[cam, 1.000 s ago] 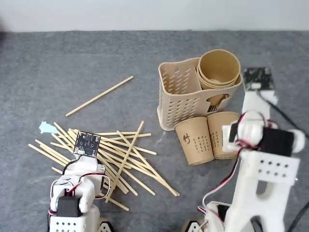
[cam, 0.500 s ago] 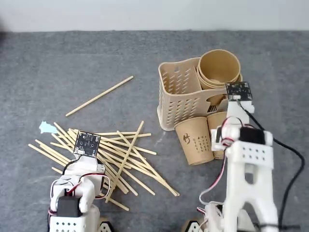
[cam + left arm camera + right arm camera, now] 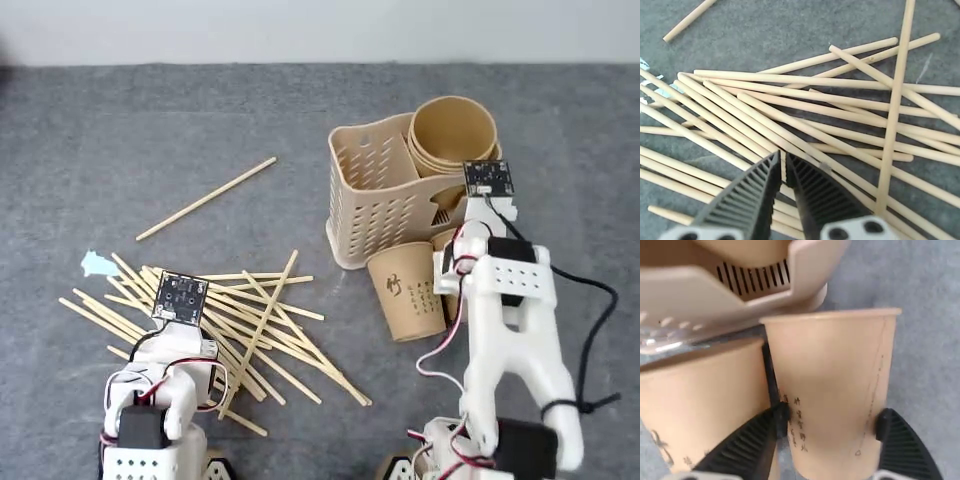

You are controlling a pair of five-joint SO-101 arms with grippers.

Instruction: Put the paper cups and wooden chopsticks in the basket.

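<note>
The tan basket (image 3: 380,200) stands at the table's right of centre, with nested paper cups (image 3: 453,135) in its right compartment. Two more paper cups lie in front of it: one in plain sight (image 3: 405,290), the other (image 3: 443,268) mostly under the right arm (image 3: 505,290). My right gripper (image 3: 832,415) is open, with a finger on either side of that second cup (image 3: 835,375); the first cup (image 3: 700,395) lies beside it. At the lower left, my left gripper (image 3: 782,159) is shut low over a pile of wooden chopsticks (image 3: 240,320).
One chopstick (image 3: 205,198) lies apart, diagonally, left of the basket. A small blue scrap (image 3: 98,264) sits at the pile's left edge. Grey cloth covers the table, with free room along the back and at the far left.
The right arm has swung left and come down over the right-hand lying cup. The other lying cup has turned a little. The left arm has kept still.
</note>
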